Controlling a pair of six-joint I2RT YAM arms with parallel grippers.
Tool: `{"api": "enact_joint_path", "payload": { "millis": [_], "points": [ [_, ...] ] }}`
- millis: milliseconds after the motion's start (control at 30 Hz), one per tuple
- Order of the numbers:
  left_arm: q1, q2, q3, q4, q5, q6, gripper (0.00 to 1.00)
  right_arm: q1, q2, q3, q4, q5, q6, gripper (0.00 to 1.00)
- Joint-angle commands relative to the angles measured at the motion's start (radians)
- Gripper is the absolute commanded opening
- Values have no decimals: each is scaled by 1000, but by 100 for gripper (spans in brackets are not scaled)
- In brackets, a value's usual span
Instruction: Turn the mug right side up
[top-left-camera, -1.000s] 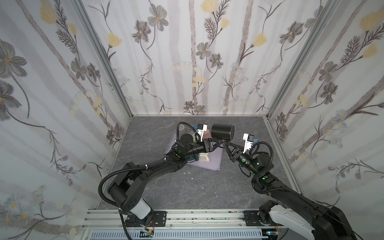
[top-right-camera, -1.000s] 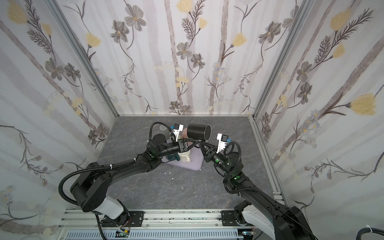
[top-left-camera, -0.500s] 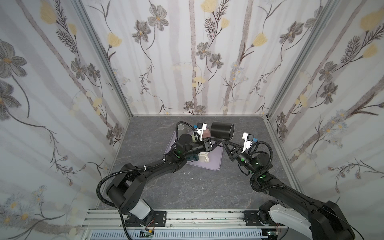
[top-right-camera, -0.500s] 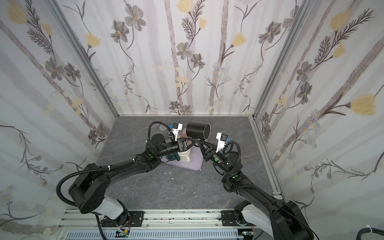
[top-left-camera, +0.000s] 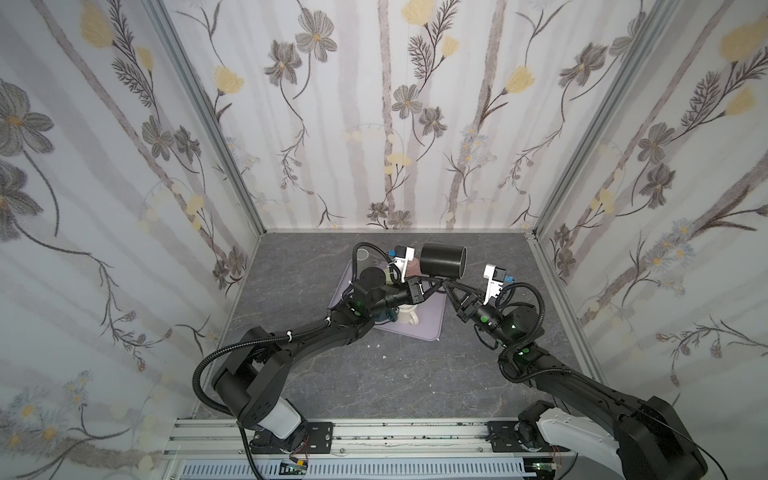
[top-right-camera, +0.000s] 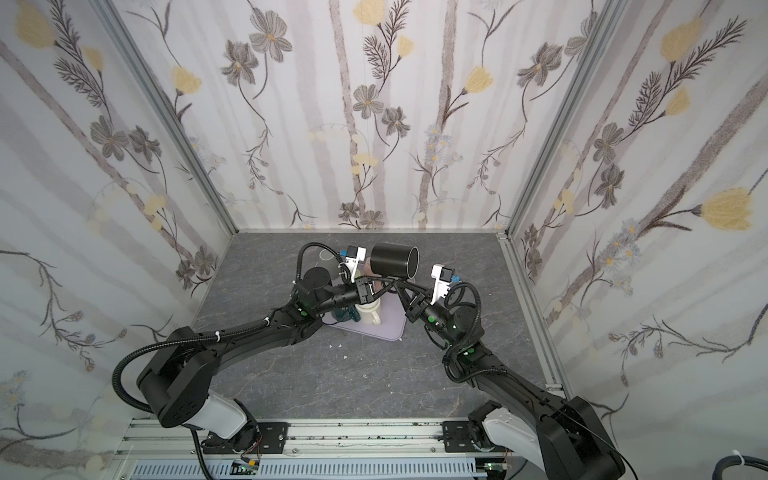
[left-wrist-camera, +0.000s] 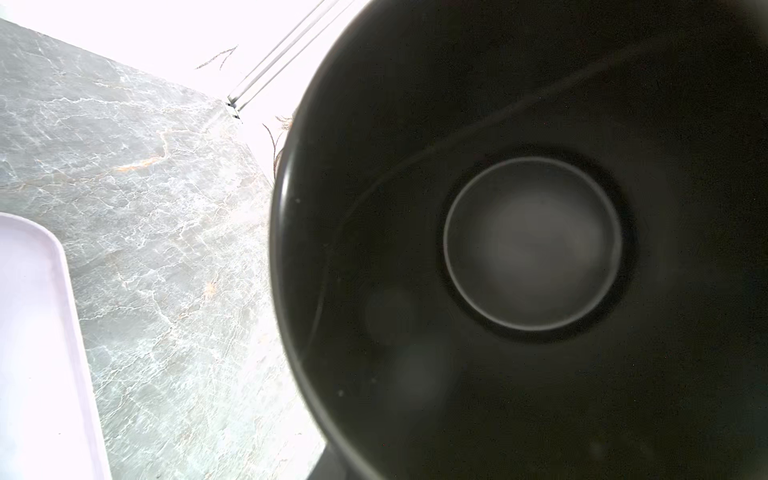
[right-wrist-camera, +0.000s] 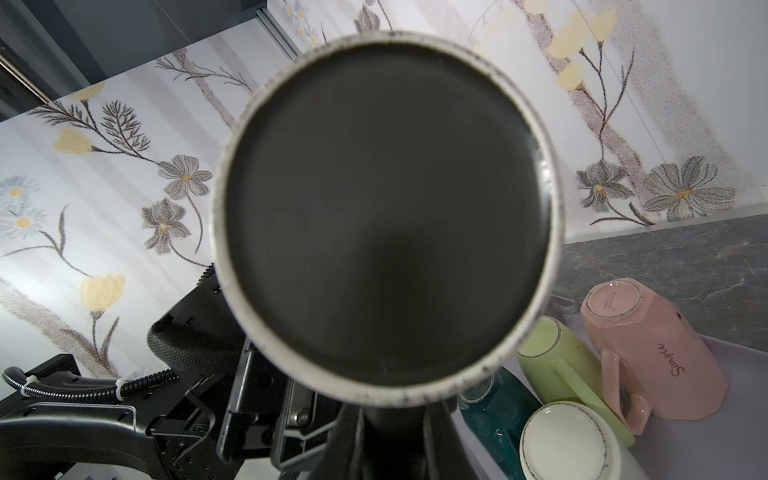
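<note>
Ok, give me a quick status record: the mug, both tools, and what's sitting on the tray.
mug: black ceramic mug, in the air, lying sideways, not yet upright
mouth: faces the left wrist camera; base faces the right wrist camera
right tool: shut on the mug from underneath
left tool: beside it under the mug; grip cannot be told
tray: lilac plastic tray holds a pink faceted mug, pale green mug and cream mug, all base up

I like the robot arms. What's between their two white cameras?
The black mug, sideways in the air, as both top views show. The left wrist view looks into its mouth, the right at its base.
</note>
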Motion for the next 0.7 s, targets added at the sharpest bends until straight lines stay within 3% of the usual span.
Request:
{"api": "enact_joint_path", "payload": {
  "millis": [0, 67, 667],
  "points": [
    [-6, -19, 19, 93, 54, 7, 6, 0, 12, 3, -13, 5, -20, 0],
    [-7, -28, 23, 78, 52, 18, 0, -2, 18, 3, -15, 5, -20, 0],
    [-29, -120, 24, -88, -5, 181, 0, -6, 68, 11, -14, -1, -25, 1]
  ]
}}
